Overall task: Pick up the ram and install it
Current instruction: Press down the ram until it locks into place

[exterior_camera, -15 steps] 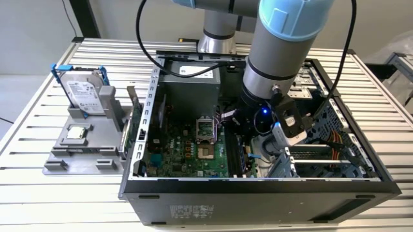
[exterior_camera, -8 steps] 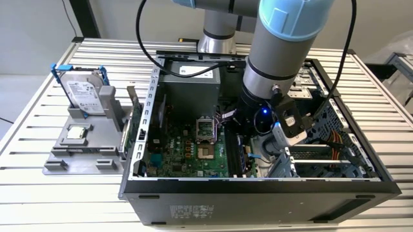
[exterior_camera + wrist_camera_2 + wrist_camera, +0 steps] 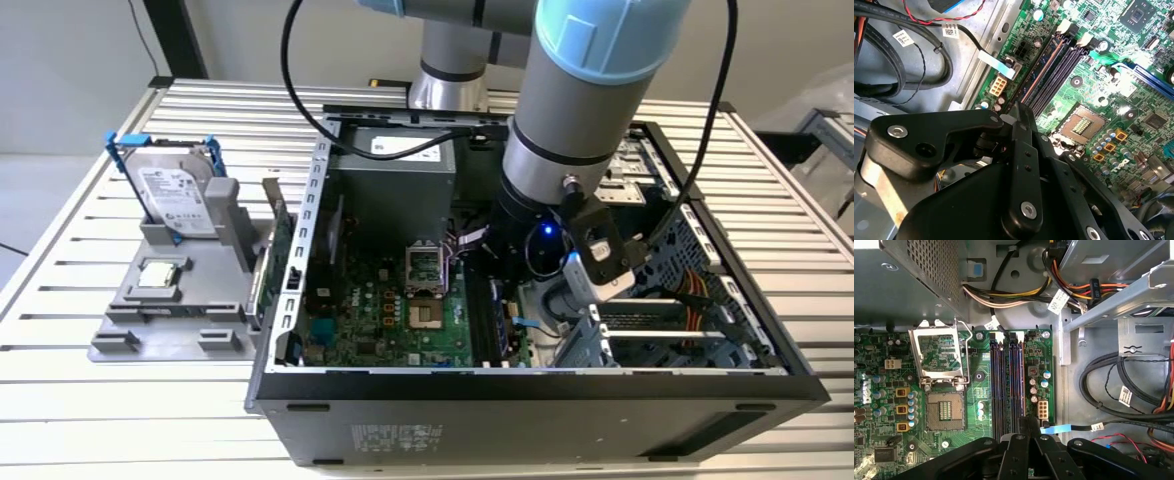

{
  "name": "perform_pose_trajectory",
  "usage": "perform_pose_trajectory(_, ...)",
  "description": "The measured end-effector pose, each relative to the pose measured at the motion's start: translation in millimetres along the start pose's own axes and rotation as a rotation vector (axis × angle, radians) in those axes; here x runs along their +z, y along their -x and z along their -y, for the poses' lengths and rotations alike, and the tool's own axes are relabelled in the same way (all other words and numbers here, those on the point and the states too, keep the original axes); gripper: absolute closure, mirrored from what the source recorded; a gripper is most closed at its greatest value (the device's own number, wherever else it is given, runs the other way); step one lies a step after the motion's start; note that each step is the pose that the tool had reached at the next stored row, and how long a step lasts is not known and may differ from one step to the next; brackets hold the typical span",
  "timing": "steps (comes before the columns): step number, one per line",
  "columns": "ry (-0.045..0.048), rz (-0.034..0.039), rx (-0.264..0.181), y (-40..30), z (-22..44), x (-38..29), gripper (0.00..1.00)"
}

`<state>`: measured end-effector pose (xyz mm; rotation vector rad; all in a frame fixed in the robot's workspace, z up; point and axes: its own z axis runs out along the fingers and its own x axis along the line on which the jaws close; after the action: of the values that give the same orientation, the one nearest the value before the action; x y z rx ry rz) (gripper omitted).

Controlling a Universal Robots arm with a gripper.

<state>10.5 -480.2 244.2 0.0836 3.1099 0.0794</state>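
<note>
Black fingers [image 3: 1025, 427] pressed together on the ram [image 3: 1030, 426], low over green motherboard [image 3: 944, 385] memory slots [image 3: 1006, 385]

The arm [image 3: 574, 110] reached down into the open computer case [image 3: 534, 395]; at nine o'clock of the case, a hard drive [image 3: 174, 195] stood upright in a grey holder [image 3: 160, 310]

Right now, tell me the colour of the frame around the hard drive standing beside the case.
Blue. The frame around the silver hard drive shows best in the exterior view.

Arm [image 3: 587, 110] reaching steeply down, tool [image 3: 1026, 427] lowered, fingers pressed together
</note>
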Motion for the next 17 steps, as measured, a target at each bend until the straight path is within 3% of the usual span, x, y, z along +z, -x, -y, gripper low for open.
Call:
perform_pose_trajectory(8,0.0001,-0.0006,-0.01,-0.2,0.0,-0.1,1.0)
perform_pose_trajectory(17,0.0038,-0.0069,-0.133,-0.5,-0.3,0.4,1.0)
